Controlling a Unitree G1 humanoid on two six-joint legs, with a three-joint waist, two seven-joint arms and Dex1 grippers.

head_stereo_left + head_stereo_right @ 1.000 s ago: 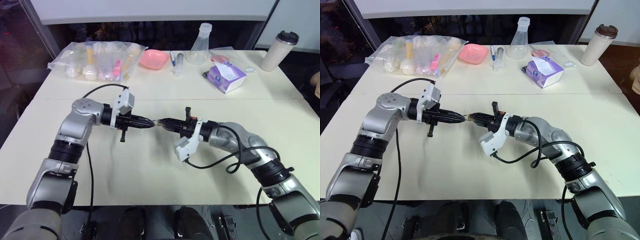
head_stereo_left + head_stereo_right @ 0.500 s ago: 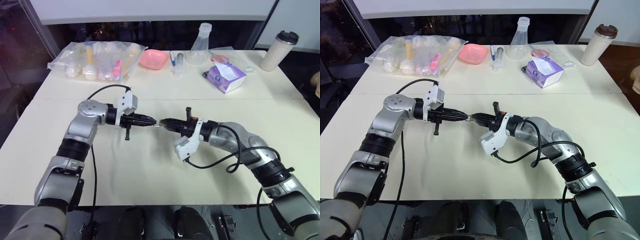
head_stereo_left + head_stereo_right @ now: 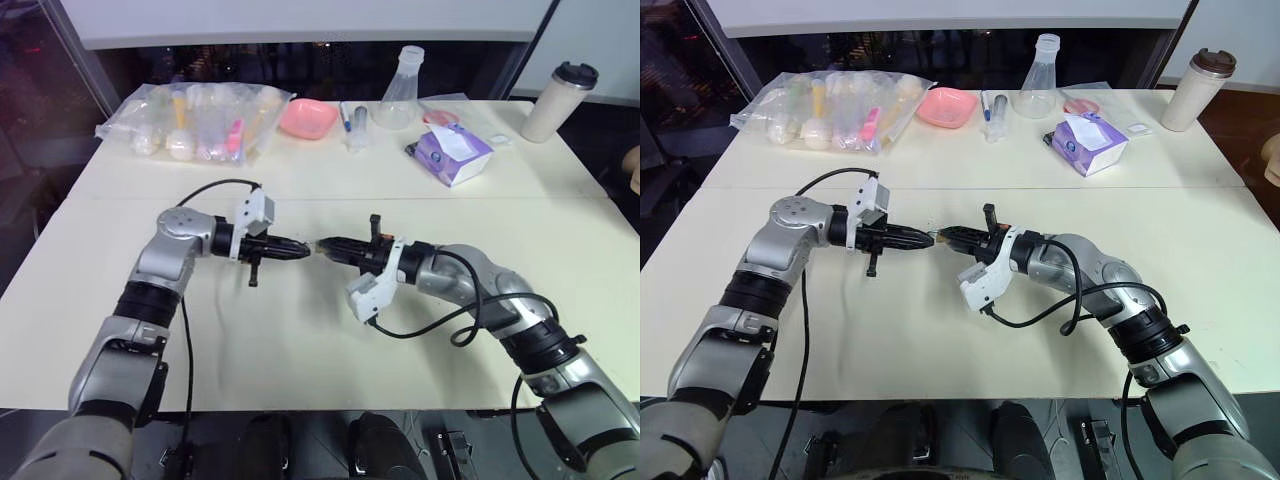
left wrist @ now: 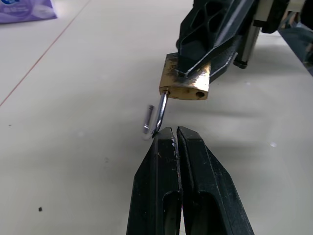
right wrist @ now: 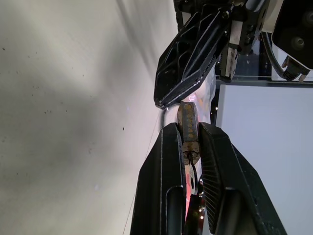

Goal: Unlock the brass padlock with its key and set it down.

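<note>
Padlock, i.e. the brass padlock [image 4: 184, 83], sits clamped in the right gripper [image 5: 190, 128] jaws above the surface [image 3: 300, 340], shackle [image 4: 157, 117] swung out toward the left gripper [image 4: 174, 131]. Left jaws shut, tips at the shackle end, prob. only touching it from outside, hard to confirm. Lock's long axis runs along the line between both arms. Vs. 1 s ago, left elbow bent more, right arm unchanged.
</note>
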